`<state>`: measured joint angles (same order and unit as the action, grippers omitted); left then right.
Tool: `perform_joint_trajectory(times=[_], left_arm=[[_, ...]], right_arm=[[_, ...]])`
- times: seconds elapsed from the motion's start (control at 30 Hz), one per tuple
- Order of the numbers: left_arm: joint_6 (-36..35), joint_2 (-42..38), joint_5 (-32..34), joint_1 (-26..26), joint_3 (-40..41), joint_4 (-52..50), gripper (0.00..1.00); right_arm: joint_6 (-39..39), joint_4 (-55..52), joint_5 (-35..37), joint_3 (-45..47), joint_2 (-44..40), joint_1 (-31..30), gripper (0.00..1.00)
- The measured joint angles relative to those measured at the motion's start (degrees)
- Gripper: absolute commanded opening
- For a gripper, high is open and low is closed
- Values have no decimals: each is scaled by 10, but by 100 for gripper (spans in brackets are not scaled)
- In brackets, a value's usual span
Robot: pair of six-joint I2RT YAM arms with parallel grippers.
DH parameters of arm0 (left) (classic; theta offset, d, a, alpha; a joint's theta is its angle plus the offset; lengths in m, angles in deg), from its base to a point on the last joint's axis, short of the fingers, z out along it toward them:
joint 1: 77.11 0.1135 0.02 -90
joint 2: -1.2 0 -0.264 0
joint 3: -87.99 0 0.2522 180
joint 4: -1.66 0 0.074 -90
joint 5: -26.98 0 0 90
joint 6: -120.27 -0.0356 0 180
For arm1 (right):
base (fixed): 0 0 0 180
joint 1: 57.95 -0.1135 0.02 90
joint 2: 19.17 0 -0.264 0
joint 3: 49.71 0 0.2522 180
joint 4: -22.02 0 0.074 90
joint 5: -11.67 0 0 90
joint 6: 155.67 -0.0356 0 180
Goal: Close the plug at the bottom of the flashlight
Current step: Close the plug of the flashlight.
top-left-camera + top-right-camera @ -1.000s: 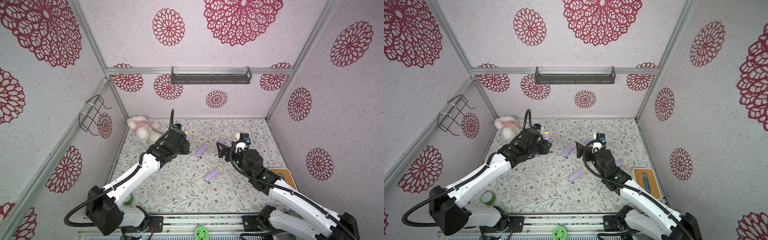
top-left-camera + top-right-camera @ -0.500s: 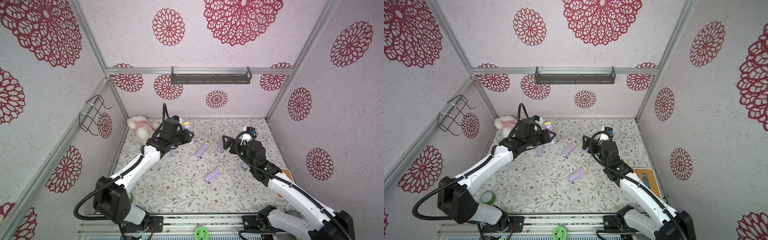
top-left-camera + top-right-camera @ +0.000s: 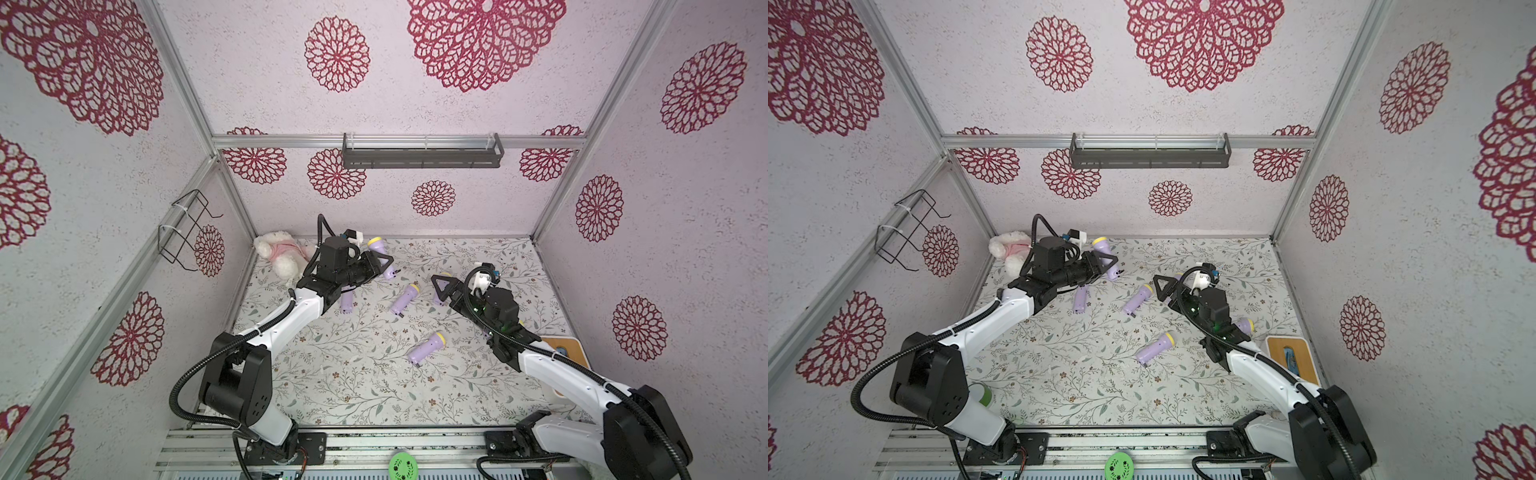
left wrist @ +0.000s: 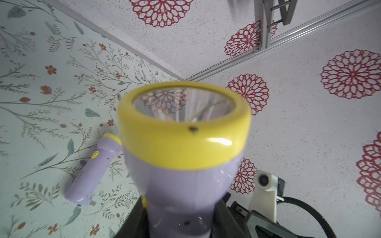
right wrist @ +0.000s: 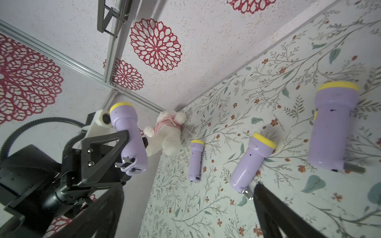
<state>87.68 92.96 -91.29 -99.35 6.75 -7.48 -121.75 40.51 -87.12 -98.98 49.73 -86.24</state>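
Observation:
My left gripper (image 3: 380,265) is shut on a purple flashlight (image 3: 381,257) with a yellow head, held up off the table near the back left. In the right wrist view the flashlight (image 5: 128,136) shows its bottom end, where the metal plug (image 5: 124,162) sticks out. The left wrist view is filled by its yellow head (image 4: 183,134), with the black fingers (image 4: 134,223) on either side of the body. My right gripper (image 3: 444,287) hangs open and empty to the right of it, apart from it, and its fingers (image 5: 274,214) frame bare table.
Several more purple flashlights lie on the floral table (image 3: 353,386), one (image 3: 347,301) under the left arm, one (image 3: 405,298) mid-table, one (image 3: 426,347) nearer the front. A white plush toy (image 3: 284,255) sits in the back left corner. A wooden board (image 3: 565,353) lies at the right.
The left arm has carried the held flashlight toward the back wall and turned it. The right arm swung slightly right, then back toward the middle, staying open.

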Motion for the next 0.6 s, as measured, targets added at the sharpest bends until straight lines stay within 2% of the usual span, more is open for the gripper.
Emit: perform_joint_trajectory(times=[0.3, 0.6], left_arm=[[70, 33, -33, 0, 32, 139, 0], [116, 41, -41, 3, 74, 235, 0]], right_arm=[[-104, 173, -15, 6, 53, -36, 99], [-170, 285, -13, 13, 120, -80, 99]])
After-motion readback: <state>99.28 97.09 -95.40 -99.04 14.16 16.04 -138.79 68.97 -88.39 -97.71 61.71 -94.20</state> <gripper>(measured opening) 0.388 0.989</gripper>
